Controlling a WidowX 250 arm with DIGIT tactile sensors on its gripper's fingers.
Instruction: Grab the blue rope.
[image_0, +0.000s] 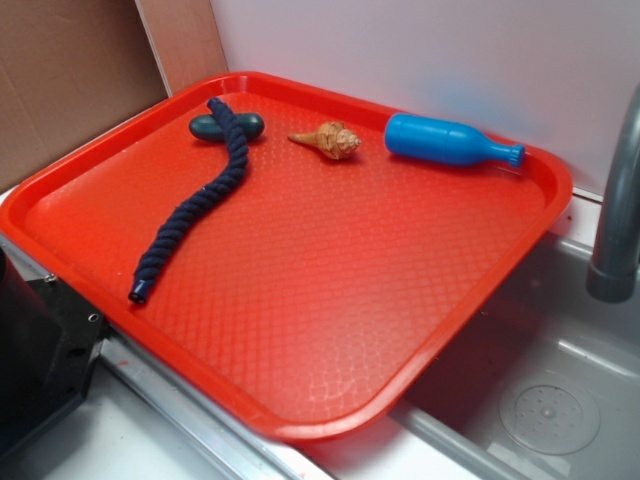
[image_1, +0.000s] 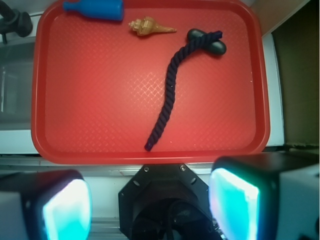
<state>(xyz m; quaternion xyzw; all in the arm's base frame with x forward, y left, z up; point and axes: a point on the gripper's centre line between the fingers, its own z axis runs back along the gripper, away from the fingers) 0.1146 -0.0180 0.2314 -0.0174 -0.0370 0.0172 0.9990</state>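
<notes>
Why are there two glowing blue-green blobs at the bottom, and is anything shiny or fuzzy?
Wrist view: the blobs are the jaws' pads, very close, blurred and lit teal, while the blue rope stays sharp. Exterior view: soft glare whitens the red tray near its front edge; shadows are faint.

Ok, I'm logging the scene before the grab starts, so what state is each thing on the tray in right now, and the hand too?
blue rope: lying loose on the tray, gently curved, far end draped over the dark green object, not held.
dark green object: lying flat, partly under the rope.
seashell: lying on its side, touching nothing.
blue bottle: on its side near the far rim.
red tray: flat, over the sink.
hand: open, holding nothing, short of the tray.
</notes>
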